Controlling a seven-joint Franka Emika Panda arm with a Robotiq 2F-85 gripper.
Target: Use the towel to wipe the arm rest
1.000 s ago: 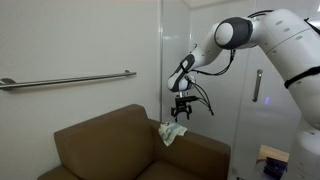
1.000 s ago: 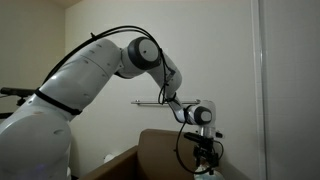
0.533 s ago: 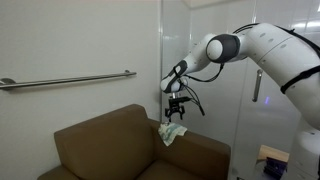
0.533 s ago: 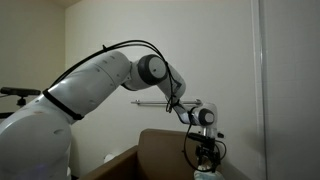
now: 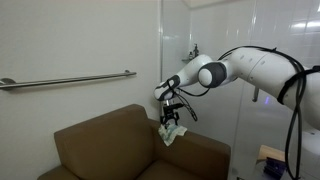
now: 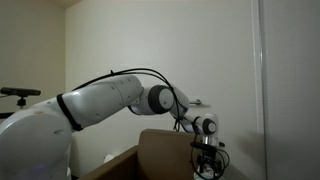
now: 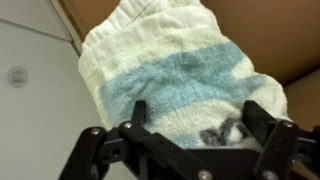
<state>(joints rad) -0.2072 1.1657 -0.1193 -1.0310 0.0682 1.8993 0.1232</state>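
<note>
The towel (image 5: 173,133), a small rumpled whitish cloth, lies on the far end of the brown arm rest (image 5: 200,157), beside the backrest. In the wrist view the towel (image 7: 170,70) fills most of the picture and shows a pale blue-green band. My gripper (image 5: 168,121) hangs just above it, pointing down. It is open, and its black fingers (image 7: 138,115) stand on either side of the cloth without pinching it. In an exterior view the gripper (image 6: 207,168) sits low at the picture's bottom edge, by the brown sofa (image 6: 160,155).
A grey metal wall bar (image 5: 70,80) runs along the wall above the sofa's taller backrest (image 5: 100,138). A glass panel with a handle (image 5: 256,88) stands behind the arm, and a box (image 5: 272,160) sits low beside it.
The arm has swung down and toward the backrest, bringing the gripper from well above the towel to right over it. The jaws stayed open. The towel has not moved.
</note>
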